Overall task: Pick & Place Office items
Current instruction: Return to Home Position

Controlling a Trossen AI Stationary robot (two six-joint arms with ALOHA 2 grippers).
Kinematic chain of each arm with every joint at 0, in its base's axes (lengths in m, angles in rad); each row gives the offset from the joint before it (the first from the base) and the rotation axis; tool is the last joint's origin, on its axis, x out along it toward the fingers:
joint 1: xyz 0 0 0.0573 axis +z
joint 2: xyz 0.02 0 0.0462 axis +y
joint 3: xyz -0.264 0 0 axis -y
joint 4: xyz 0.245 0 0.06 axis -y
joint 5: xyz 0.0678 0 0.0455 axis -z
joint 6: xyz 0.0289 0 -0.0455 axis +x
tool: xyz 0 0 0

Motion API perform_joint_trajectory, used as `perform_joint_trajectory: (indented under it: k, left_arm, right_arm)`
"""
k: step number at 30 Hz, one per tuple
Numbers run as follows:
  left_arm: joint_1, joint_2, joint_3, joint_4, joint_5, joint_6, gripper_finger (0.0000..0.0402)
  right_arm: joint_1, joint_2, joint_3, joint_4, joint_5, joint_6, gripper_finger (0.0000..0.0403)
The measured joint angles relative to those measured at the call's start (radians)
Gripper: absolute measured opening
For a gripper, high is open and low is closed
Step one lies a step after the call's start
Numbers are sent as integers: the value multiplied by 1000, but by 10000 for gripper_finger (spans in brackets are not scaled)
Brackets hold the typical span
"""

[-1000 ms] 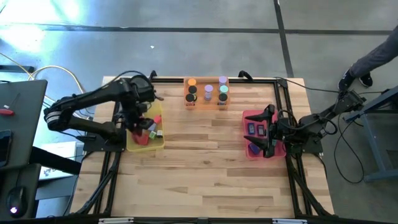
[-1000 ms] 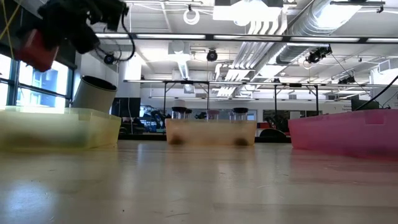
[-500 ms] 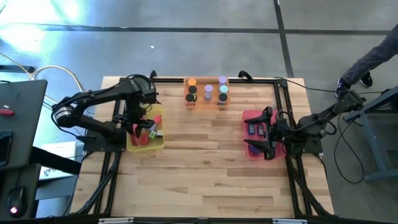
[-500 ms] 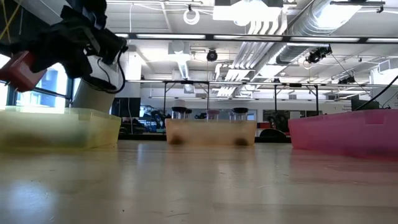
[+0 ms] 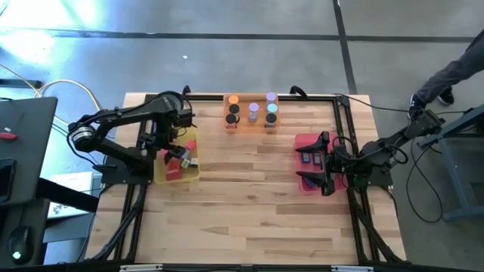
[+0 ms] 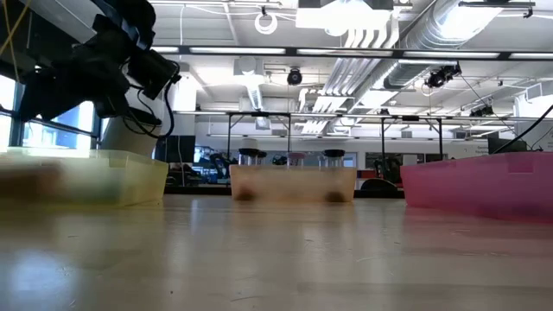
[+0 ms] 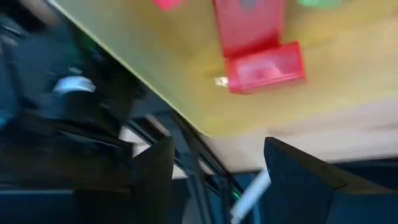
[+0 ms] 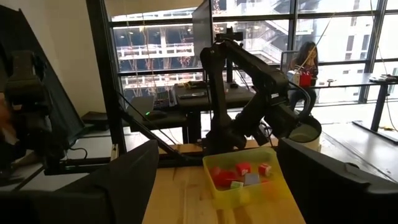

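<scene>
Red blocks [image 5: 173, 171], yellow tray [image 5: 196, 178]

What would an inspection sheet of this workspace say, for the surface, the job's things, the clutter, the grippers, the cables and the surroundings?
Surface: wooden table, plank top.
Job's things: red blocks in the yellow tray; cylinders in the orange tray; dark-blue pieces in the pink tray.
Clutter: nothing seen.
Grippers: left gripper open and holding nothing, above the yellow tray; right gripper open and holding nothing, over the pink tray.
Cables: yellow cable on the floor at the left; black cable off the table's right corner.
Surroundings: concrete floor; a person's leg at the right edge.
</scene>
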Motion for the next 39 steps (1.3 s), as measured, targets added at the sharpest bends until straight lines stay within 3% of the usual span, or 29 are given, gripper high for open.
perform_joint_trajectory:
  k: [3,6,9,18,25,30,35,39]
  left_arm:
    - [18,0,0,1,-73,71,246]
    - [24,-17,0,2,-62,138,248]
    - [2,-52,13,0,-10,117,248]
    - [-38,-276,65,6,-17,-17,248]
    - [-104,-458,65,107,-34,-234,248]
    - [-124,-514,65,269,-151,-221,248]
    - [-167,-512,65,429,-129,-147,247]
    - [-226,-515,68,572,-77,-80,220]
  right_arm:
    - [0,0,0,-1,0,0,316]
    - [0,0,0,0,0,-1,316]
    - [0,0,0,16,1,-2,316]
    - [-1,0,0,59,12,0,316]
    - [-1,1,0,72,140,0,316]
    - [-1,18,0,77,236,0,312]
    - [-1,19,0,96,267,-2,273]
    - [3,9,0,96,220,-2,203]
